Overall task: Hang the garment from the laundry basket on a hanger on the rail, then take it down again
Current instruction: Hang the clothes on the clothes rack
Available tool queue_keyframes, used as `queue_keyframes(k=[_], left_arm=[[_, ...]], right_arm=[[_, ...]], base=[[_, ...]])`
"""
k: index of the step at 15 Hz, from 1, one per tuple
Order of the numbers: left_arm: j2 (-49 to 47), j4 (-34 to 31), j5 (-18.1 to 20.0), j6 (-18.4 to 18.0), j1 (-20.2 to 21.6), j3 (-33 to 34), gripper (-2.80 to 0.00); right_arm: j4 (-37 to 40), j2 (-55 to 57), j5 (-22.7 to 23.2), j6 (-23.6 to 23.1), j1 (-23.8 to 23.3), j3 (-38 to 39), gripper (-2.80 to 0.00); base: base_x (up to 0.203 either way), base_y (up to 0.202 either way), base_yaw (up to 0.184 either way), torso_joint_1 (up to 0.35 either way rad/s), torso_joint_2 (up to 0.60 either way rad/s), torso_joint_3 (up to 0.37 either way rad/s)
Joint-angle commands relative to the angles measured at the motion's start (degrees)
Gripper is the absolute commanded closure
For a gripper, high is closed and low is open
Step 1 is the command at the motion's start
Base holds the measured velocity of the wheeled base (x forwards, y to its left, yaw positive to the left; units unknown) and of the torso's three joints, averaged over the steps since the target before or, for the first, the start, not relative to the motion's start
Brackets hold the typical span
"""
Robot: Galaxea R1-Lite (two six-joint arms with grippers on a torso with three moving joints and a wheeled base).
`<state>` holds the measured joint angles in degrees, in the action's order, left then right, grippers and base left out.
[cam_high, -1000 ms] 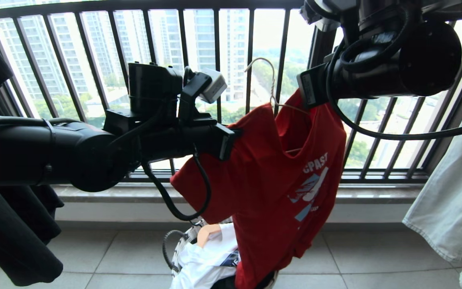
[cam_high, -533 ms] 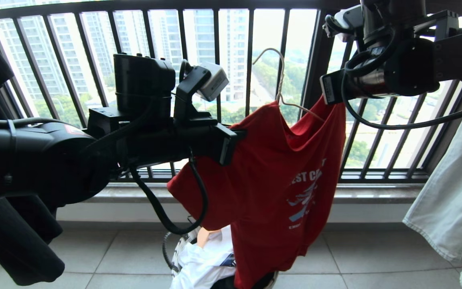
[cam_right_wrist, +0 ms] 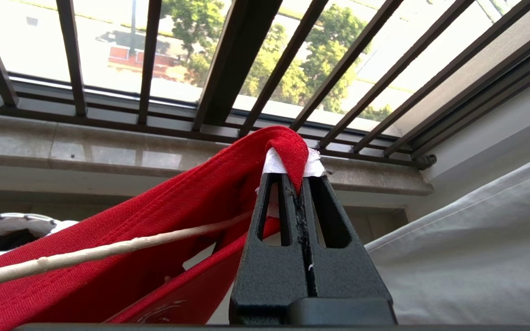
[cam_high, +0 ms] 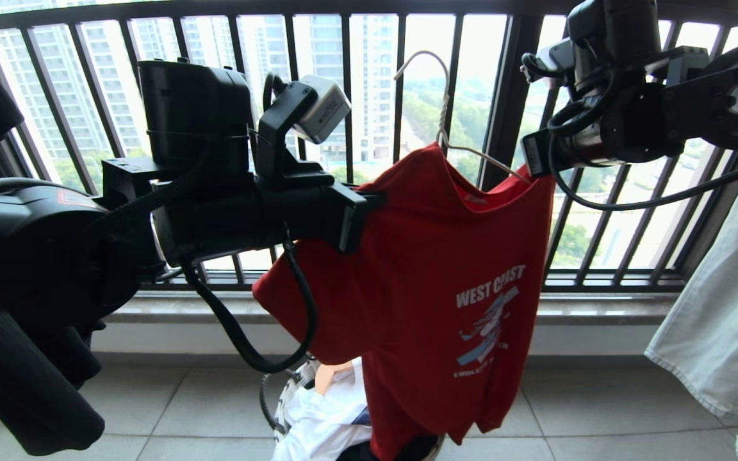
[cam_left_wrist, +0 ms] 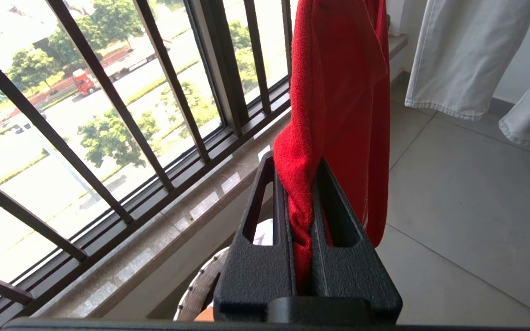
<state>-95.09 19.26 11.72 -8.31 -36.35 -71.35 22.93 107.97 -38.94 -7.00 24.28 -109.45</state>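
Both end effectors are clenched on the garment (cam_high: 433, 282): the left end effector (cam_left_wrist: 302, 207) pinching one shoulder, the right end effector (cam_right_wrist: 296, 181) the other, with the hanger (cam_high: 442, 115) threaded inside, above the laundry basket (cam_high: 289, 390). Hanging looks underway; next, the hook needs lifting onto the rail, unseen overhead.

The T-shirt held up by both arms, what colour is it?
Bright red T-shirt, with white and light-blue print on the chest; clearest in the head view.

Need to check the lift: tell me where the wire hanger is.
Head view, centre: the hanger sits inside the red T-shirt, hook free before the window railing, between the left gripper and right gripper.
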Motion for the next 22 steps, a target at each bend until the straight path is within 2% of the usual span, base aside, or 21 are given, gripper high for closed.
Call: queue_keyframes(k=[1,4,13,18,20,22], left_arm=[[0.60,0.02,-0.26,-0.36,0.35,0.03,0.00],[-1.07,0.41,-4.81,-3.50,0.41,-0.11,0.00],[-4.70,0.78,-6.88,-4.87,0.23,-1.06,0.00],[-7.65,0.87,-6.86,-4.96,-0.03,-2.15,0.00],[-9.17,0.87,-6.97,-4.96,-0.03,-3.02,0.00],[-10.46,0.87,-6.97,-5.47,-0.10,-3.26,0.00]], right_arm=[[0.27,0.31,-0.17,-0.52,-0.20,0.02,0.00],[1.39,-0.13,0.53,-0.41,-0.20,0.02,0.00],[1.76,-1.97,6.95,1.98,3.43,5.57,0.00],[1.85,-2.77,13.97,5.58,5.07,6.88,0.00],[5.80,-2.82,15.92,8.03,5.68,6.02,0.00],[9.74,-3.13,22.05,12.16,5.94,3.72,0.00]], base=[[0.000,0.000,0.000,0.000,0.00,0.000],[0.000,0.000,0.000,0.000,0.00,0.000],[0.000,0.000,0.000,0.000,0.00,0.000],[0.000,0.000,0.000,0.000,0.00,0.000],[0.000,0.000,0.000,0.000,0.00,0.000],[0.000,0.000,0.000,0.000,0.00,0.000]])
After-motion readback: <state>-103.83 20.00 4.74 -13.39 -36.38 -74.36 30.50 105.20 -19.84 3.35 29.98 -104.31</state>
